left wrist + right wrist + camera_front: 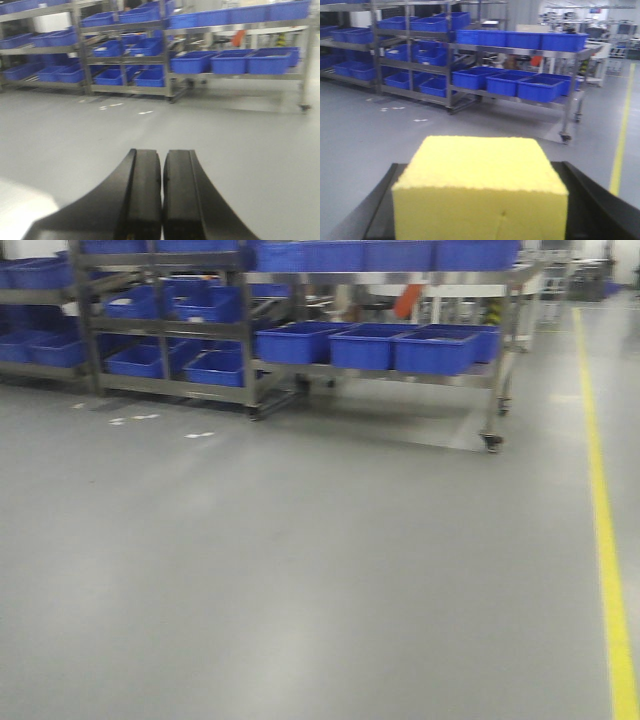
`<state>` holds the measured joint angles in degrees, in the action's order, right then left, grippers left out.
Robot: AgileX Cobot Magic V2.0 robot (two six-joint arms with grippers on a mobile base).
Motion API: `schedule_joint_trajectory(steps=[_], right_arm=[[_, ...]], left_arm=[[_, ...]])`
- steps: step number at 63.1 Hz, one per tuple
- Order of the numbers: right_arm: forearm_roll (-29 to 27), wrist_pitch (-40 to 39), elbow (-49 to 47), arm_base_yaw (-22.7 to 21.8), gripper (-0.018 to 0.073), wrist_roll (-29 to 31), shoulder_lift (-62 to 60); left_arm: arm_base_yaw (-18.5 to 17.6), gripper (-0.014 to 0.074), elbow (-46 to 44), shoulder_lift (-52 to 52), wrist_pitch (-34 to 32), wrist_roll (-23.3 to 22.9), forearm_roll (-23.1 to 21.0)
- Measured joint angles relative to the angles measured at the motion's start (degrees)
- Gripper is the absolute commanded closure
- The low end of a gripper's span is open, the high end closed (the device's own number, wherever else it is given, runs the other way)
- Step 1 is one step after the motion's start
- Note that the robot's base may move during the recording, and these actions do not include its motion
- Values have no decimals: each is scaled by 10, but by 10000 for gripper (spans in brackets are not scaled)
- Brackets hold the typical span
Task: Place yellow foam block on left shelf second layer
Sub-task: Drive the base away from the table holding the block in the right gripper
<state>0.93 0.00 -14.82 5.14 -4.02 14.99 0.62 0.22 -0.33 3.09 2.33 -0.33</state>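
Observation:
The yellow foam block (480, 185) fills the lower middle of the right wrist view. My right gripper (479, 167) is shut on it, with a black finger showing at each side. In the left wrist view my left gripper (162, 152) is shut, its two black fingers pressed together with nothing between them. Both grippers hang above bare grey floor, well short of the metal shelf racks (160, 330) far ahead at the upper left. The racks have several layers holding blue bins (140, 360). Neither gripper nor the block appears in the front view.
A wheeled metal rack (490, 390) with blue bins (400, 345) stands ahead at centre right. A yellow floor line (605, 540) runs along the right side. Small white marks (135, 420) lie on the grey floor before the left racks.

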Motion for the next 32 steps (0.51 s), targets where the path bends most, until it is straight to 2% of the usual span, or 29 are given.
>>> schedule_joint_trajectory(steps=[32], right_arm=[[0, 0, 0, 0, 69, 0, 0]], left_arm=[[0, 472, 0, 0, 0, 0, 0]])
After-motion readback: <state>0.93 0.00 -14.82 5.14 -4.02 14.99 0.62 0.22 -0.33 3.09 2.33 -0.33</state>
